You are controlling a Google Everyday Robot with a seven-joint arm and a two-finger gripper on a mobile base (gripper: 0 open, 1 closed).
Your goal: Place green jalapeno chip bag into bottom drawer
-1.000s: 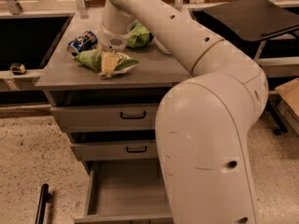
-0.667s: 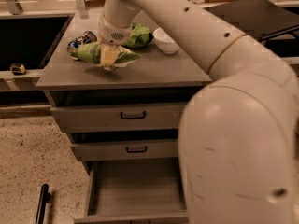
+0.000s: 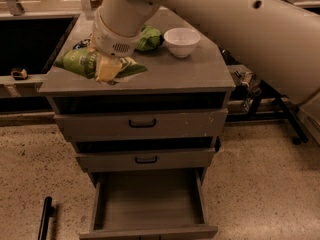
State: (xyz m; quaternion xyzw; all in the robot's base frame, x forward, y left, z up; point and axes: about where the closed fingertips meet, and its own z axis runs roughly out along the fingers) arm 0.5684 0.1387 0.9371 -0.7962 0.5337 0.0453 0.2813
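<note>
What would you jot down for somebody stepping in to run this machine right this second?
Gripper: above the grey cabinet top, at the middle of the long pale-green chip bag. It holds the bag.
Bag: held above the cabinet top near its front left corner.
Grey bottom drawer: pulled open, bag not in it.
Done: drawer open, gripper at the bag.
Left: bring the bag down to the drawer, let go.
Leave alone: white bowl and brighter green bag behind.
</note>
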